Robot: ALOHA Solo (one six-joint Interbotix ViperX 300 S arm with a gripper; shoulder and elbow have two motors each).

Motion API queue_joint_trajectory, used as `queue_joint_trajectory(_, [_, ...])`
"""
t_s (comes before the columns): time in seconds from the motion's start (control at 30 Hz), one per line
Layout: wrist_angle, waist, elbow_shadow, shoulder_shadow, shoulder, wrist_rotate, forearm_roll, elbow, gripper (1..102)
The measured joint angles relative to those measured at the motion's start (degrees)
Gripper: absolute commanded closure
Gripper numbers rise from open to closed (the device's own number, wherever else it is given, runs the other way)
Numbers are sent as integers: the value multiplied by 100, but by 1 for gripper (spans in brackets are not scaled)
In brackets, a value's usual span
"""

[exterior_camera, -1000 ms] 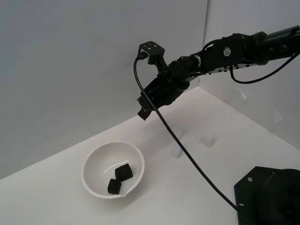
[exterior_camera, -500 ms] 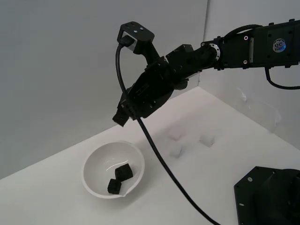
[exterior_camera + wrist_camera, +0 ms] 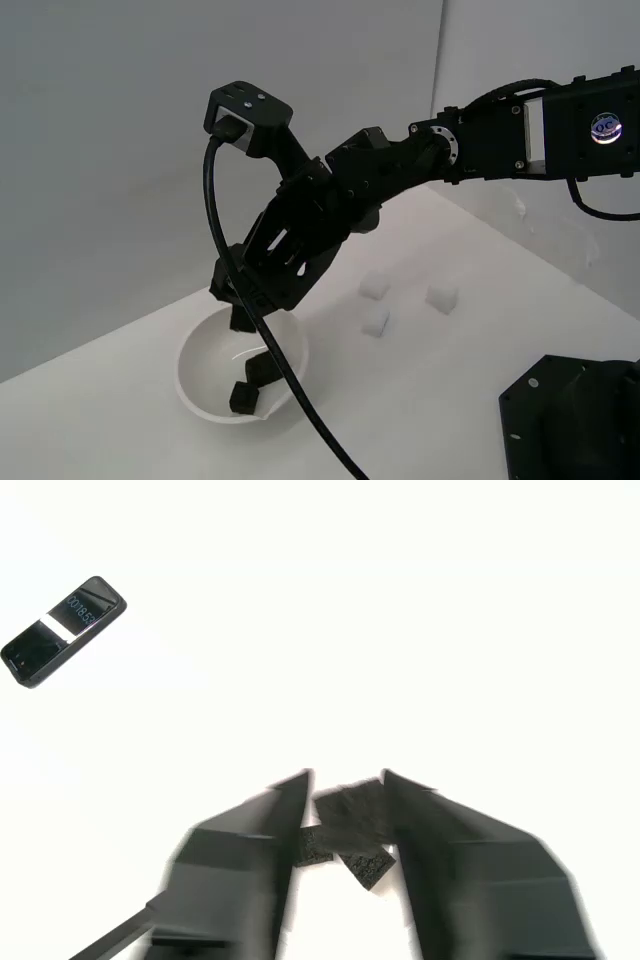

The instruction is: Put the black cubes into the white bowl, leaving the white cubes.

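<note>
My gripper (image 3: 240,312) hangs just above the white bowl (image 3: 200,345) at the exterior view's left. It is shut on a black cube (image 3: 242,322) at its fingertips. In the wrist view the gripper (image 3: 345,780) has this cube (image 3: 350,815) between its two fingers, blurred. Two more black cubes lie inside the bowl (image 3: 263,368) (image 3: 243,398); they also show in the wrist view under the held cube (image 3: 314,846) (image 3: 370,866). Three white cubes (image 3: 373,288) (image 3: 375,320) (image 3: 440,298) sit on the white table to the bowl's right.
The arm's black cable (image 3: 290,400) loops down in front of the bowl. The robot's black base (image 3: 570,420) fills the lower right corner. White walls close the back and right. A small black timer device (image 3: 62,630) lies on the table in the wrist view.
The gripper has swung from above the white cubes leftward and down to just over the bowl, carrying the black cube. The two cubes in the bowl and the white cubes have not moved.
</note>
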Motion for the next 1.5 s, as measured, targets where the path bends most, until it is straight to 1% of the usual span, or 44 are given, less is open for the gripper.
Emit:
queue_joint_trajectory(0.37, [-18,18,-9,26,26,0,0,0,23])
queue_joint_trajectory(0.43, [-9,114,18,105,105,0,0,26,27])
queue_joint_trajectory(0.47, [0,185,62,158,167,0,9,70,33])
queue_joint_trajectory(0.5, [-9,264,114,229,237,0,0,123,43])
queue_joint_trajectory(0.6, [0,554,308,615,606,9,0,308,83])
queue_joint_trajectory(0.63, [0,659,387,765,765,0,9,387,94])
queue_joint_trajectory(0.67, [0,756,483,923,905,0,26,483,101])
queue_joint_trajectory(0.77, [-9,1151,694,1380,1362,0,44,703,100])
queue_joint_trajectory(0.87, [0,1573,976,1881,1846,70,53,993,100])
queue_joint_trajectory(0.93, [0,1828,1169,2215,2206,79,123,1187,100])
queue_joint_trajectory(1.07, [0,2145,1635,2944,2909,79,141,1652,100])
queue_joint_trajectory(1.13, [0,2285,1863,3305,3278,79,220,1872,100])
queue_joint_trajectory(1.23, [79,2452,2057,3814,3779,79,369,2092,100])
queue_joint_trajectory(1.37, [396,2575,2250,4342,4315,79,686,2276,100])
queue_joint_trajectory(1.5, [501,2672,2364,4764,4755,79,826,2382,100])
